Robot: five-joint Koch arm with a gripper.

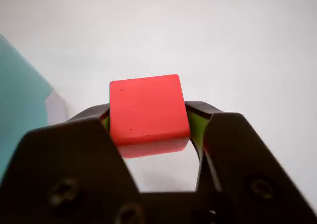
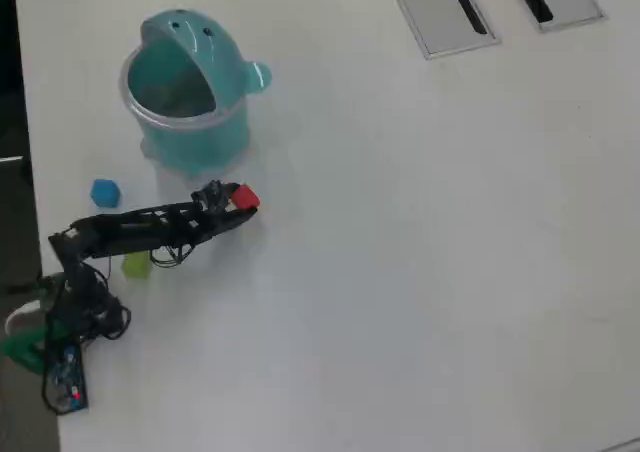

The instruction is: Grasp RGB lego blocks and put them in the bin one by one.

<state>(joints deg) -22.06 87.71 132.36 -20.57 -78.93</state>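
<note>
The tool (image 1: 151,135) pinches the red block (image 1: 148,112) between its two dark jaws, whose green inner pads press against the block's sides in the wrist view. Seen from overhead, the red block (image 2: 244,198) sits at the tip of the arm just below the bin (image 2: 190,132), off to the right of its rim. The blue block (image 2: 105,192) lies on the worktop (image 2: 420,252) below and left of the bin, and the yellow-green block (image 2: 136,264) lies further below the bin, partly hidden by the arm. The step in hand looks like carrying the red block over. Next, the block must rise above the bin's rim, move over the opening, then be released. No brand or writing is readable.
</note>
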